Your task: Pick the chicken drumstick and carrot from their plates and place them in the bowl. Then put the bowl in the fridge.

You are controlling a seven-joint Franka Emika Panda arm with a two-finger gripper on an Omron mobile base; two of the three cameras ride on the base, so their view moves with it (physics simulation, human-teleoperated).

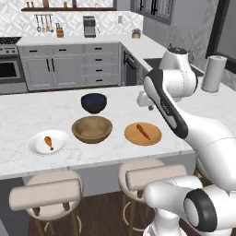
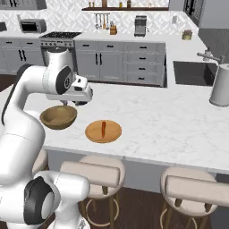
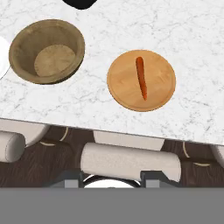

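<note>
The chicken drumstick [image 1: 48, 142] lies on the glossy white plate [image 1: 37, 146] at the counter's left. Right of that plate stands the empty wooden bowl [image 1: 92, 133] [image 2: 58, 120] [image 3: 17, 43]. The orange-red carrot [image 1: 143, 132] [image 2: 103, 129] [image 3: 141, 78] lies on the flat tan plate [image 1: 154, 137] [image 2: 114, 134] [image 3: 124, 83]. My gripper [image 1: 150, 108] [image 2: 70, 103] [image 3: 111, 178] hovers above the stools, in front of the counter's near edge. It is open with nothing between its fingers. The fridge is out of view.
A dark blue bowl [image 1: 94, 102] sits behind the wooden bowl. Padded stools [image 1: 48, 193] [image 1: 154, 177] stand under the counter's near edge. A grey canister [image 1: 213, 73] and a sink [image 2: 194, 72] are at the far right.
</note>
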